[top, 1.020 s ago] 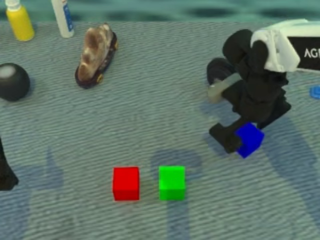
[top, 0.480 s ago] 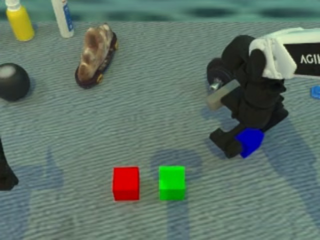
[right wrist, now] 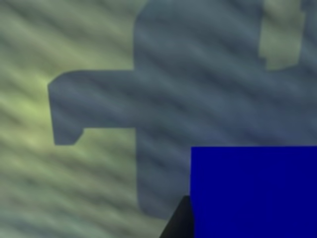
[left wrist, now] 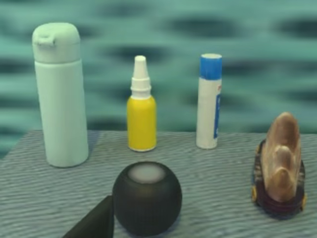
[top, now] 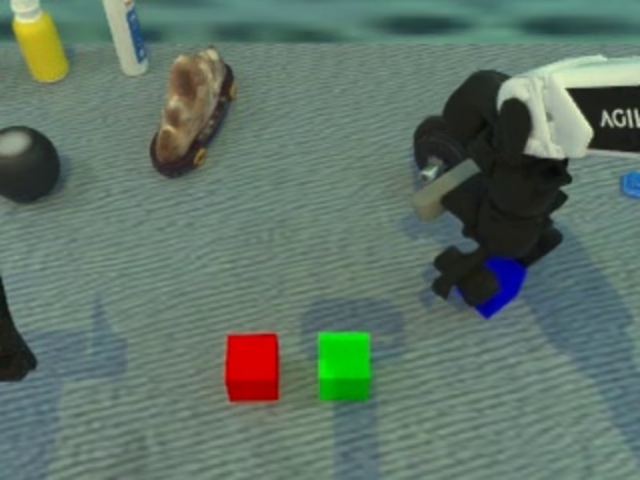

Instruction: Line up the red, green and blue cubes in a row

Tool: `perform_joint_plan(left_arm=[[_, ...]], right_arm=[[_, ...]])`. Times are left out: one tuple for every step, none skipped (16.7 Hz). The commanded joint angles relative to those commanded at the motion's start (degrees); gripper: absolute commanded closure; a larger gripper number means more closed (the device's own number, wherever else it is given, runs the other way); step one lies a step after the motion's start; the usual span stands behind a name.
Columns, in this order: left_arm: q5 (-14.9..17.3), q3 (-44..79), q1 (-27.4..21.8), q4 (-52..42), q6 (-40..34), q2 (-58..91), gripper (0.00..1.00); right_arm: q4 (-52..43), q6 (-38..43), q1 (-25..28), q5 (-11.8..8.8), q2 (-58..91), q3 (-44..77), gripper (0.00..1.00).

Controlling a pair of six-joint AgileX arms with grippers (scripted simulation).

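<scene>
Cubes, three. Red cube (top: 251, 367) and green cube (top: 344, 366): side by side on the table (top: 300, 240), near its front edge, a narrow gap between them. Blue cube (top: 495, 284): right of centre, up and to the right of the green cube, pinched between the fingers of the right gripper (top: 478, 284); in the right wrist view the blue cube (right wrist: 253, 191) sits against a dark fingertip (right wrist: 179, 220). Left gripper (top: 12, 345): parked at the table's left edge; finger state cannot be told.
</scene>
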Motion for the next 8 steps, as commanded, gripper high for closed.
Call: perform_joint_plan(left_arm=[[0.0, 0.0, 0.0, 0.0, 0.0, 0.0, 0.0], [0.0, 0.0, 0.0, 0.0, 0.0, 0.0, 0.0], [0.0, 0.0, 0.0, 0.0, 0.0, 0.0, 0.0], [0.0, 0.0, 0.0, 0.0, 0.0, 0.0, 0.0], [0.0, 0.0, 0.0, 0.0, 0.0, 0.0, 0.0], [0.0, 0.0, 0.0, 0.0, 0.0, 0.0, 0.0], [0.0, 0.0, 0.0, 0.0, 0.0, 0.0, 0.0], [0.0, 0.0, 0.0, 0.0, 0.0, 0.0, 0.0]], right_arm=[[0.0, 0.0, 0.0, 0.0, 0.0, 0.0, 0.9], [0.0, 0.0, 0.0, 0.0, 0.0, 0.0, 0.98], [0.0, 0.0, 0.0, 0.0, 0.0, 0.0, 1.0], [0.0, 0.0, 0.0, 0.0, 0.0, 0.0, 1.0], [0.0, 0.0, 0.0, 0.0, 0.0, 0.0, 1.0], [0.0, 0.0, 0.0, 0.0, 0.0, 0.0, 1.0], [0.0, 0.0, 0.0, 0.0, 0.0, 0.0, 1.0], [0.0, 0.0, 0.0, 0.0, 0.0, 0.0, 1.0]])
